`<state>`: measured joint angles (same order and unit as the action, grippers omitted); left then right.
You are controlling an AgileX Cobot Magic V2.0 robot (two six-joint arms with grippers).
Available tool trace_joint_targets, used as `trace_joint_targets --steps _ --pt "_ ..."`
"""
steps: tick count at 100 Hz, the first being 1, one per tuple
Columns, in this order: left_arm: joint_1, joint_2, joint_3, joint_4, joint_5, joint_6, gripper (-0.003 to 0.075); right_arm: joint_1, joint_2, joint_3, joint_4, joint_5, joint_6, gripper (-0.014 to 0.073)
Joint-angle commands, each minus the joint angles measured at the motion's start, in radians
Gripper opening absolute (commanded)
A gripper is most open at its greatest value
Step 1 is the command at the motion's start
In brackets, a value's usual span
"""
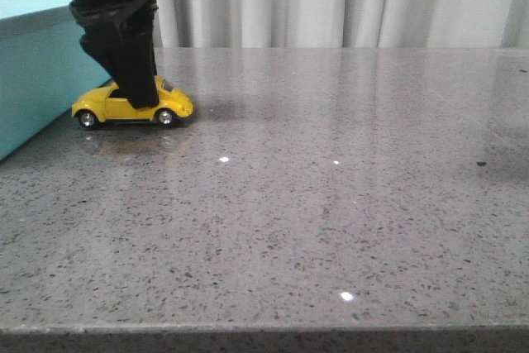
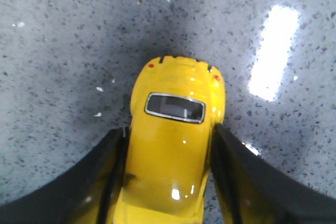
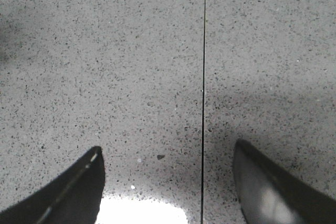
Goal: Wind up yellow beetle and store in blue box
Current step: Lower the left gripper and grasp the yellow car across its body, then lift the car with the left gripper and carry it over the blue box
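The yellow beetle [image 1: 132,106] stands on its wheels on the grey table, at the far left, just beside the blue box [image 1: 33,72]. My left gripper [image 1: 136,93] comes down over the car's middle, its black fingers [image 2: 113,182] against both sides of the body. In the left wrist view the beetle [image 2: 176,145] fills the gap between the jaws, rear window showing. My right gripper [image 3: 168,182] is open and empty above bare table; only a dark bit of that arm shows at the front view's top right corner.
The speckled grey table [image 1: 331,188] stretches to the right and toward the front edge. A thin dark seam [image 3: 203,93] runs across the table under the right gripper. White curtains hang behind.
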<state>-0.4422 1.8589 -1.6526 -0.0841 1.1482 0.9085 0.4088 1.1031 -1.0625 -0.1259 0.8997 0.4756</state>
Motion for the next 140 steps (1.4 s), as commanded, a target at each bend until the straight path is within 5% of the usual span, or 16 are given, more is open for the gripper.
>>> trace_joint_targets --steps 1,27,46,62,81,104,140 --pt "-0.008 -0.049 -0.080 -0.011 0.007 -0.001 0.0188 -0.002 -0.026 -0.021 -0.012 -0.041 -0.008 0.0517" --pt "-0.004 -0.049 -0.330 0.004 0.051 -0.220 0.0188 -0.002 -0.026 -0.021 -0.012 -0.039 -0.008 0.0517" --pt "-0.004 -0.049 -0.498 0.184 0.105 -0.455 0.0189 -0.002 -0.026 -0.021 -0.012 -0.039 -0.008 0.0517" --pt "0.006 -0.061 -0.533 0.397 0.122 -0.664 0.0190 -0.002 -0.026 -0.021 -0.012 -0.039 -0.008 0.0517" --pt "0.115 -0.073 -0.531 0.391 0.122 -0.860 0.0189 -0.002 -0.026 -0.021 -0.012 -0.039 -0.008 0.0517" --pt "0.283 -0.074 -0.473 0.189 0.122 -0.886 0.0189 -0.002 -0.026 -0.021 -0.012 -0.039 -0.008 0.0517" --pt "0.440 -0.074 -0.204 0.154 0.095 -0.886 0.0190 -0.002 -0.026 -0.021 -0.011 -0.050 -0.008 0.0517"
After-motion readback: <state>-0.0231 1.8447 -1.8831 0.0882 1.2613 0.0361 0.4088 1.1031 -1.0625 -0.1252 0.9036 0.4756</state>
